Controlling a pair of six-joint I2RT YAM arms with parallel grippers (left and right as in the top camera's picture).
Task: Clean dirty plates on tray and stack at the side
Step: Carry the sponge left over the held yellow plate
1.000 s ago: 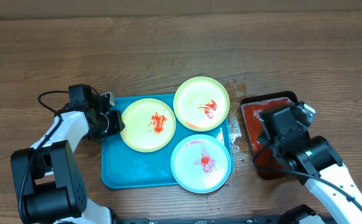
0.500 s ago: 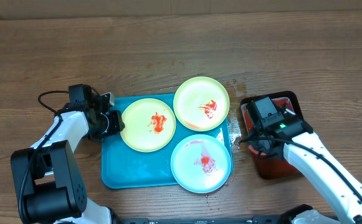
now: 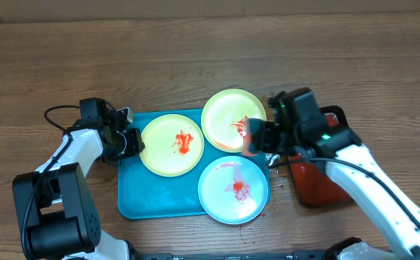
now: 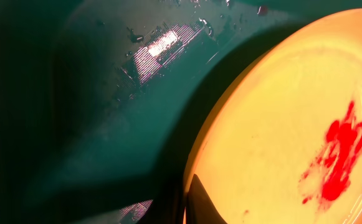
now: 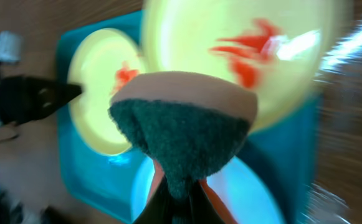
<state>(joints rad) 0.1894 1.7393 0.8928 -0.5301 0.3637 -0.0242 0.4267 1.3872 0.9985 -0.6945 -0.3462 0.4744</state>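
Three plates smeared with red sauce sit on the turquoise tray (image 3: 148, 198): a yellow-green plate (image 3: 172, 148), a pale green plate (image 3: 228, 115) and a pale blue plate (image 3: 231, 191). My left gripper (image 3: 130, 141) is shut on the yellow-green plate's left rim; in the left wrist view one dark finger (image 4: 202, 205) lies on that plate (image 4: 280, 137). My right gripper (image 3: 264, 137) is shut on a sponge (image 5: 184, 124) with a dark green face and an orange back. It hovers by the pale green plate's (image 5: 230, 43) right edge.
A smaller black tray (image 3: 318, 189) with a red pad stands right of the turquoise tray, partly under my right arm. Water droplets lie on the wood between the two trays. Bare wood-grain tabletop stretches behind and to the left.
My right arm has swung left from over the black tray, carrying the sponge to the pale green plate's right edge. The left arm and the plates have stayed put.
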